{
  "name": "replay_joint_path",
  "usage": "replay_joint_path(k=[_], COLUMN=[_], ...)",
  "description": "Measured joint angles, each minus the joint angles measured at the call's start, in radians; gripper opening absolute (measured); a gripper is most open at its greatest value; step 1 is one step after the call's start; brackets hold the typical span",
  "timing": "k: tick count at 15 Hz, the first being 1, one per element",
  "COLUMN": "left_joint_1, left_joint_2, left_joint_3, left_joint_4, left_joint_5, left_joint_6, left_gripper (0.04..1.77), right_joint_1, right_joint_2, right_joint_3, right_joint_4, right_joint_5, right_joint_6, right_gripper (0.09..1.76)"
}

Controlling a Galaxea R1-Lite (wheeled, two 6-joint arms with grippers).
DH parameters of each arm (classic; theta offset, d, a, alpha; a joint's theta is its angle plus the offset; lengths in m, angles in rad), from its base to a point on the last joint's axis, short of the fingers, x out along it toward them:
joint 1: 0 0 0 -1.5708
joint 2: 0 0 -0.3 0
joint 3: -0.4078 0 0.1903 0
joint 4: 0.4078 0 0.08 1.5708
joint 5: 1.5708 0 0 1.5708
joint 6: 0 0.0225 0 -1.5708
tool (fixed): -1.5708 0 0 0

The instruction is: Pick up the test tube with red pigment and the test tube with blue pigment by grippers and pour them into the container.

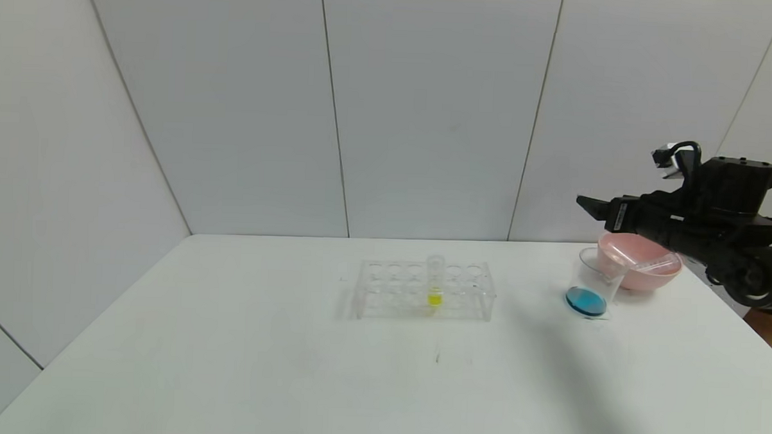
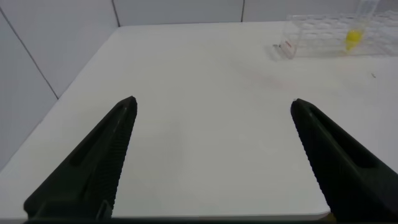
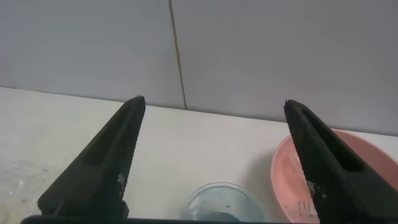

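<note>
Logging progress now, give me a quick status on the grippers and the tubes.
Right gripper open, empty, above pink bowl. Left gripper open over bare table. Beaker holds blue liquid; one empty tube lies in the bowl. Nothing in the way.

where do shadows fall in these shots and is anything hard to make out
Head view: a soft broad shadow lies on the table below the right gripper; the clear rack nearly vanishes against white. Right wrist view: the beaker is cut off at the edge.

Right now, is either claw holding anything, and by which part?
Nothing held. Right claw open above the beaker and pink bowl; left claw open over bare table.
</note>
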Motion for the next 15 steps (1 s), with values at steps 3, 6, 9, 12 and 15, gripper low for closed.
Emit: replay_joint_path(k=[3,6,9,12,15], left_joint_1=[0.0,0.0,0.0,0.0,0.0], left_joint_2=[0.0,0.0,0.0,0.0,0.0], left_joint_3=[0.0,0.0,0.0,0.0,0.0], left_joint_4=[0.0,0.0,0.0,0.0,0.0], left_joint_5=[0.0,0.0,0.0,0.0,0.0], left_joint_6=[0.0,0.0,0.0,0.0,0.0], left_gripper=[1.76,1.76,1.76,1.76,1.76], right_joint_1=[0.016,0.012,0.006,0.004,0.006], right_joint_2=[-0.134,-0.307,-0.515,-0.752,-0.986], right_joint_3=[0.091,0.212,0.337,0.466,0.585], right_joint_4=[-0.004,-0.006,-0.005,0.0,0.008], right_joint_5=[0.001,0.014,0.053,0.094,0.113], right_joint_6=[0.006,0.006,0.017,0.031,0.034], right_gripper=[1.63,1.66,1.67,1.68,1.69])
